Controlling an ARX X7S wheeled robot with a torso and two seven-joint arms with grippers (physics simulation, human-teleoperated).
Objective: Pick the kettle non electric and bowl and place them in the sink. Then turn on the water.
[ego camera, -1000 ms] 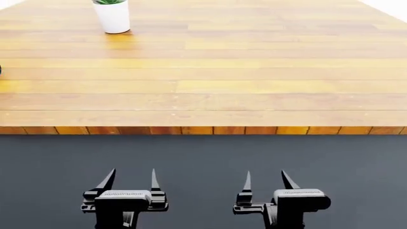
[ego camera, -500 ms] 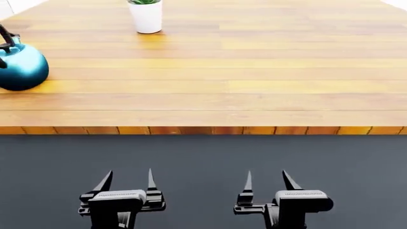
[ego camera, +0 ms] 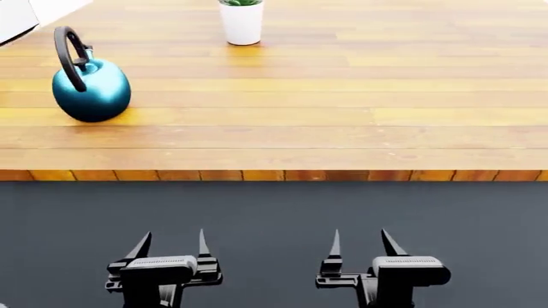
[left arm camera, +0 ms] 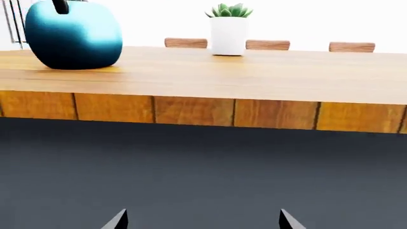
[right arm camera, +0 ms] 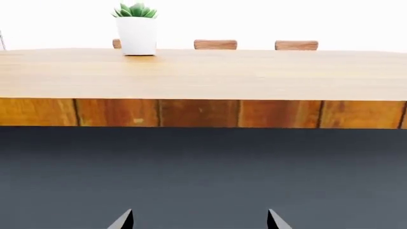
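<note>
Wooden plank countertop (ego camera: 342, 115), teal kettle (ego camera: 91, 90) at left, white plant pot (ego camera: 241, 24) farther back

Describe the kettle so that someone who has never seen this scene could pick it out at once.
Start at the wooden countertop and look to its left part as the head camera sees it. The kettle sits there, nearer the front edge than the potted plant. It is a round, glossy teal ball with a black arched handle; the pot is a white cylinder.

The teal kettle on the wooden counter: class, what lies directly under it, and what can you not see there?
The kettle stands upright on the bare wooden countertop. Its body covers the contact spot, so nothing there can be checked.
</note>
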